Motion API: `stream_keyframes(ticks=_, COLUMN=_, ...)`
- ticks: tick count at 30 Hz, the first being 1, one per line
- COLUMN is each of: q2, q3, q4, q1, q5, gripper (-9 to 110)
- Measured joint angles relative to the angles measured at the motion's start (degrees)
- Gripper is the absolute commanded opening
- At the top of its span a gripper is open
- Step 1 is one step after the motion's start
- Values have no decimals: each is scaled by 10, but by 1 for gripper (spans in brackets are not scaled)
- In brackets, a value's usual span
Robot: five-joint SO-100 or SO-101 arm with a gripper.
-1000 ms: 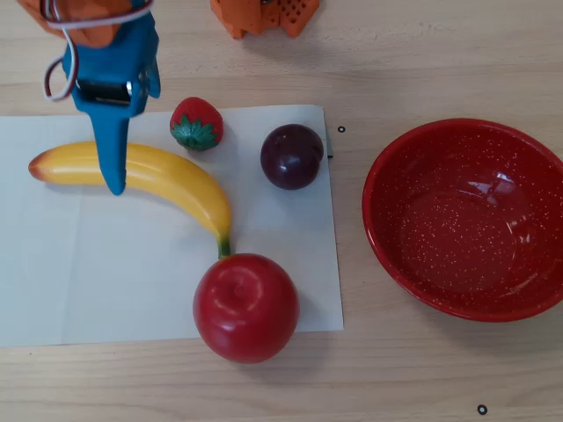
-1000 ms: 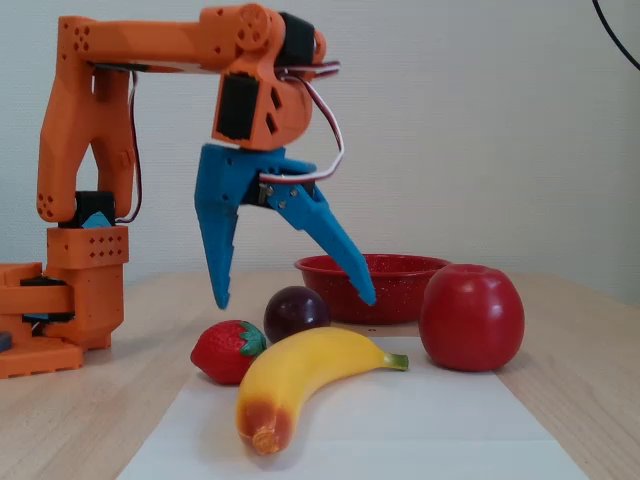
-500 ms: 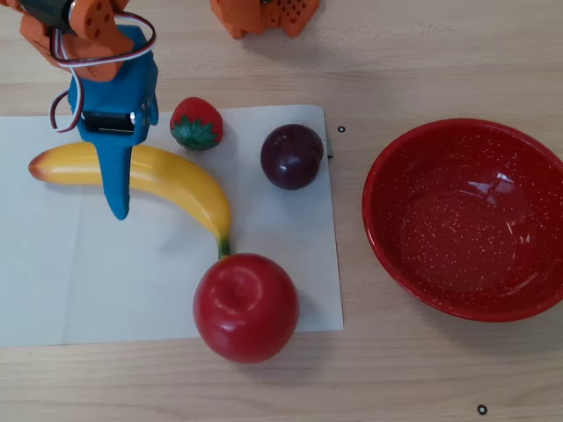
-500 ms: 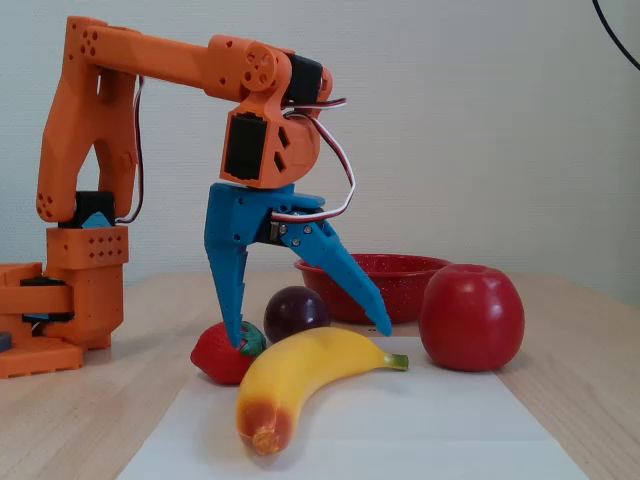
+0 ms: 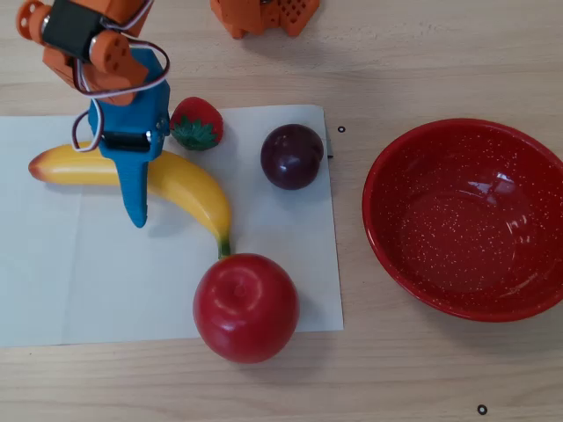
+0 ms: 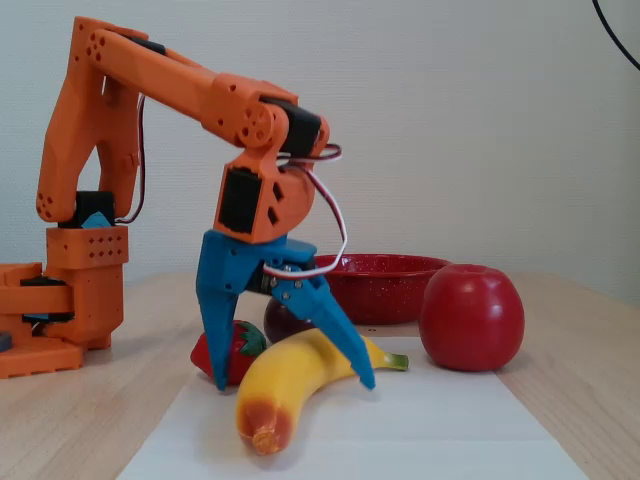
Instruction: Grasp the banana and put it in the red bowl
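Note:
The banana [image 5: 189,185] lies on white paper, orange-red tip to the left and green stem toward the apple in the overhead view. In the fixed view the banana [image 6: 285,392] points its orange tip at the camera. My blue gripper [image 5: 132,180] is open and lowered over the banana's middle, one finger on each side. The fixed view shows the gripper [image 6: 294,385] with both fingertips near the table, straddling the banana. The red bowl [image 5: 413,255] sits empty at the right, off the paper. It shows behind the arm in the fixed view [image 6: 390,285].
A red apple [image 5: 246,308] sits at the banana's stem end. A strawberry [image 5: 195,123] lies just beside the gripper and a dark plum [image 5: 292,156] lies between banana and bowl. The fruit lies on a white paper sheet [image 5: 53,281]. The arm's orange base [image 6: 60,300] stands at the back.

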Motion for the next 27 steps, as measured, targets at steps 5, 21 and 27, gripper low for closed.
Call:
stream_keyframes(ticks=5, q2=-9, q3=7, q4=-20, q1=0, q5=0, gripper=59)
stream_keyframes(ticks=21, q2=-4, q3=11, q4=-63, q1=4, q5=4, gripper=27)
stream_keyframes(ticks=27, q2=-4, q3=3, q4=-64, q1=4, q5=4, gripper=0)
